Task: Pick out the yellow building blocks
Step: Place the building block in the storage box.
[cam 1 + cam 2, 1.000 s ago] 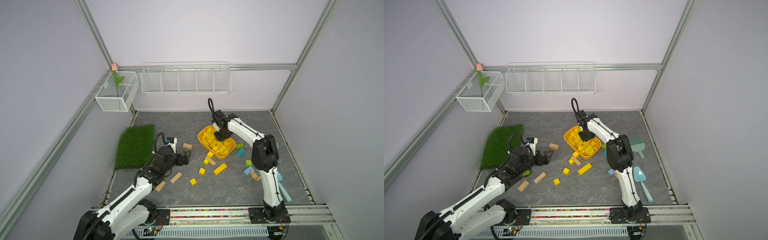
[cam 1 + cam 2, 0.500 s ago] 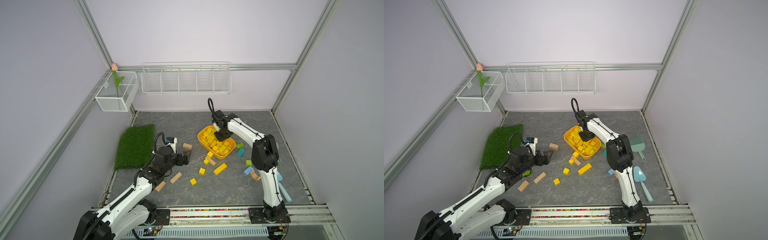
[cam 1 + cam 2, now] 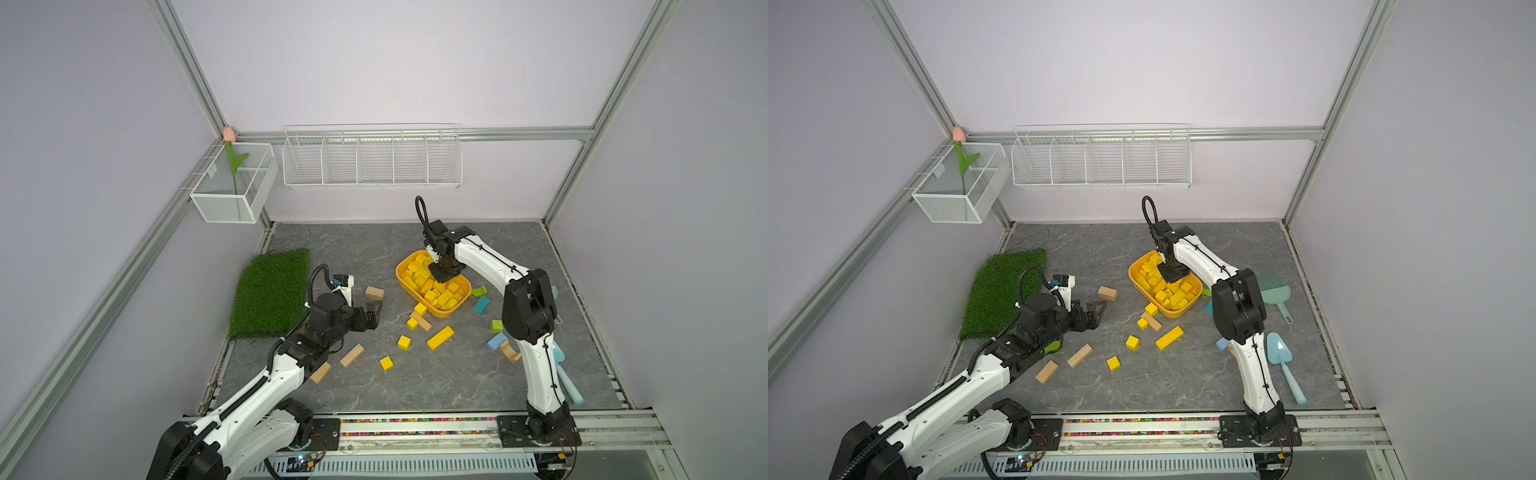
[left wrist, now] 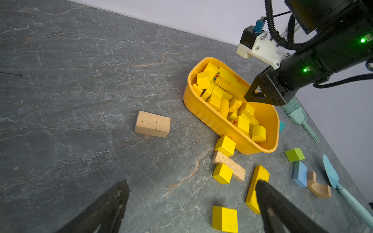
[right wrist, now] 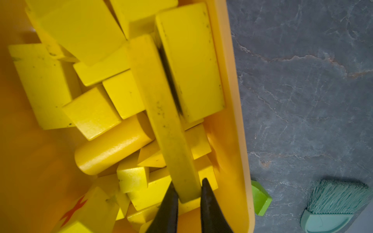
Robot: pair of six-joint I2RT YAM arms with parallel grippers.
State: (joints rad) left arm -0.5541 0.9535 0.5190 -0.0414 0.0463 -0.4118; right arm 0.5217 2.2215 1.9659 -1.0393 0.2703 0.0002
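Observation:
Many yellow building blocks [image 3: 436,291] fill the yellow-orange oval tub [image 3: 399,277] in both top views. My right gripper [image 5: 188,183] reaches down into the tub, shut on the end of a long yellow bar [image 5: 161,113] that lies across the pile. Several more yellow blocks lie on the floor in front of the tub: a long bar [image 3: 440,337] and cubes [image 3: 404,343] [image 3: 386,363] [image 3: 420,309]. My left gripper [image 4: 191,184] hovers open over bare floor, left of those loose blocks, with a yellow cube [image 4: 224,218] just inside its right finger.
Tan wooden blocks [image 3: 374,293] [image 3: 351,355] [image 3: 320,372] lie near the left arm. A green grass mat [image 3: 270,291] is at the left. Blue and green blocks [image 3: 481,304] [image 3: 496,325], a teal brush with dustpan [image 3: 1273,286] and a shovel [image 3: 1283,361] lie at the right.
The right gripper's jaws have closed onto the long yellow bar in the tub. Neither arm has visibly shifted.

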